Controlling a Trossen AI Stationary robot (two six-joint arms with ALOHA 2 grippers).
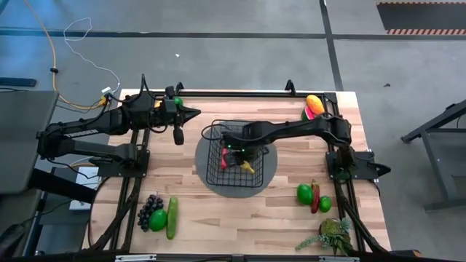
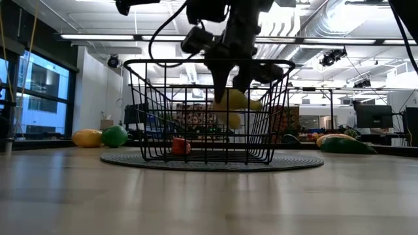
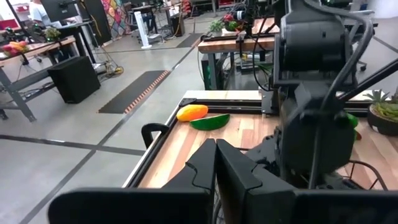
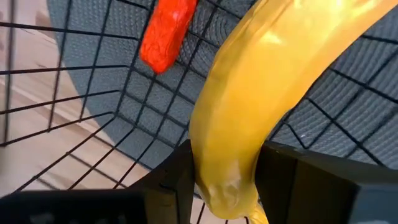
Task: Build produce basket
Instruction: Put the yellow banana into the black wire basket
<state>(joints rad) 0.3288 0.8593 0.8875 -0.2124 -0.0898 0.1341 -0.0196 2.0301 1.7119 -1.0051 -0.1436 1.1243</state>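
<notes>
The black wire basket (image 1: pixel 237 154) stands on a round dark grey mat (image 1: pixel 211 182) at the table's middle. It also shows in the low view (image 2: pixel 157 111). My right gripper (image 2: pixel 228 81) reaches down into the basket from above and is shut on a yellow banana (image 4: pixel 267 81). The banana also shows in the low view (image 2: pixel 232 104). A red chili (image 4: pixel 166 34) lies on the basket floor, and shows in the low view too (image 2: pixel 179 145). My left gripper (image 1: pixel 194 113) is shut and empty, above the table left of the basket. My right gripper pinches the banana near one end (image 4: pixel 227 165) between its two fingers (image 4: pixel 177 180). The fingers point down from above and lie across the banana. The banana is inside the basket, tilted, clear of the basket floor.
Purple grapes (image 1: pixel 149 209), a green fruit (image 1: pixel 158 220) and a cucumber (image 1: pixel 172 217) lie front left. Two green fruits (image 1: pixel 304 193) and a red chili (image 1: pixel 314 202) lie front right, by a leafy plant (image 1: pixel 335 234). An orange-yellow fruit and a watermelon slice (image 1: pixel 313 105) lie far right.
</notes>
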